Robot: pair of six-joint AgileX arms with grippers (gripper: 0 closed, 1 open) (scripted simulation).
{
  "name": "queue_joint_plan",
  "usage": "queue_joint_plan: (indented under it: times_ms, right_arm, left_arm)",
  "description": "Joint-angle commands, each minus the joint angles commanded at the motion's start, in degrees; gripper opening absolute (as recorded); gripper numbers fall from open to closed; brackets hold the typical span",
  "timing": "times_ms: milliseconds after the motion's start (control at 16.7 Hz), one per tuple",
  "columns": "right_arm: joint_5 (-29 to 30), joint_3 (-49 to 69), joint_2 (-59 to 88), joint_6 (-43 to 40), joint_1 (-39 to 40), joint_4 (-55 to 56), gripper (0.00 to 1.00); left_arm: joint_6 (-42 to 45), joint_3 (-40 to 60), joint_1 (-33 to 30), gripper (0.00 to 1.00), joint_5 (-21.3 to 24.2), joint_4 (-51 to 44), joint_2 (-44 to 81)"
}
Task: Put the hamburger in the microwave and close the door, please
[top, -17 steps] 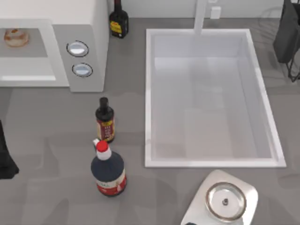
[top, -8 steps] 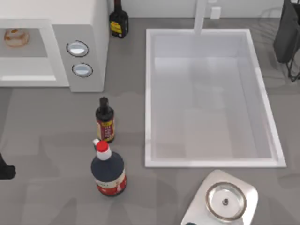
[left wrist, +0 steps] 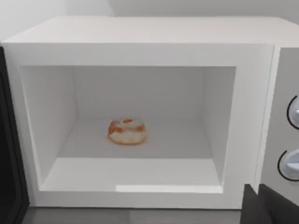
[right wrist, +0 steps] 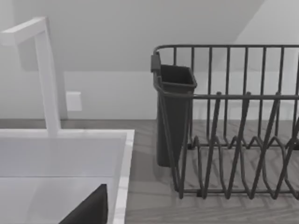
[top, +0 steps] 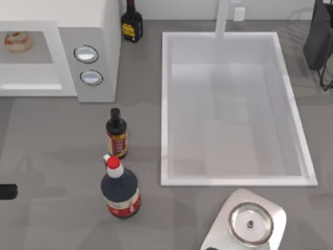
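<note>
The microwave (top: 91,31) stands at the table's far left with its cavity open. The hamburger (top: 18,41) lies on the cavity floor, a small tan-orange bun; the left wrist view faces it straight on, hamburger (left wrist: 127,132) resting alone in the middle of the white cavity. A dark edge of the door (left wrist: 8,154) shows beside the opening, swung away from it. A small black part of my left gripper (top: 5,191) pokes in at the table's left edge, well in front of the microwave and apart from it. A dark piece of my right gripper (right wrist: 88,210) hangs over the sink corner.
Two dark sauce bottles (top: 116,133) (top: 120,187) stand in front of the microwave's knobs (top: 86,53), a third bottle (top: 131,22) beside it. A white sink (top: 291,104) with a faucet (right wrist: 46,74) fills the middle right. A dish rack (right wrist: 224,126) sits far right, a scale (top: 251,223) near the front.
The black part of my left arm at the table's left edge has drawn back out of the view; far less of it shows now. The hamburger has not moved.
</note>
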Motion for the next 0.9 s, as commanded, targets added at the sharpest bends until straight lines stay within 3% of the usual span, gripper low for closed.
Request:
queue_joint_plan:
  times_ms: [600, 900]
  right_arm:
    - [0.0, 0.0, 0.0, 0.0, 0.0, 0.0, 1.0]
    - [0.0, 0.0, 0.0, 0.0, 0.0, 0.0, 1.0]
  left_arm:
    - [0.0, -0.1, 0.5, 0.0, 0.4, 0.9, 0.9]
    - [0.2, -1.9, 4.8, 0.0, 4.8, 12.4, 11.1]
